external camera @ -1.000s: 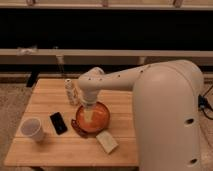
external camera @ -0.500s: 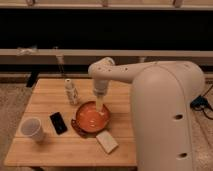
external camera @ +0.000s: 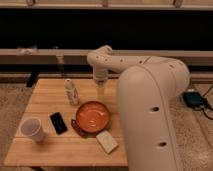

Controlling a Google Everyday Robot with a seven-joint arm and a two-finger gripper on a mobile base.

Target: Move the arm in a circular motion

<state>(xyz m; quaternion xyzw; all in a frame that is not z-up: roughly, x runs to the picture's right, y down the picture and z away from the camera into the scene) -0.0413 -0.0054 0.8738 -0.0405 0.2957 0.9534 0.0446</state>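
Arm: the cream-white arm (external camera: pixel 150 100) fills the right side of the view, its thick rounded body dotted with small dark holes. It rises past the desk's right edge, reaches left above the far edge, bends at a rounded joint and drops straight down.
Gripper: the gripper (external camera: pixel 101 90) is the narrow pale tip at the end of the arm. It hangs over the far half of the desk, a little right of the middle and near the far edge. It holds nothing I can see, and whether it is spread or closed up I cannot make out.
Desk: a wooden desk (external camera: pixel 47 102) made of planks.
Bowl: an orange bowl (external camera: pixel 93 116) sits near the middle, on the near side of the gripper and apart from it.
Bottle: a small pale bottle (external camera: pixel 71 92) stands upright to the left of the gripper, in the far half.
Phone: a dark phone (external camera: pixel 58 122) lies flat just left of the bowl.
Cup: a white cup (external camera: pixel 31 129) stands by the left edge, toward the near-left corner.
Block: a pale flat block (external camera: pixel 107 141) lies just nearer than the bowl, close to the near edge; what it is I cannot say.
Floor: a dark box (external camera: pixel 192 97) with a cable lies on the floor beyond the arm, to the right.
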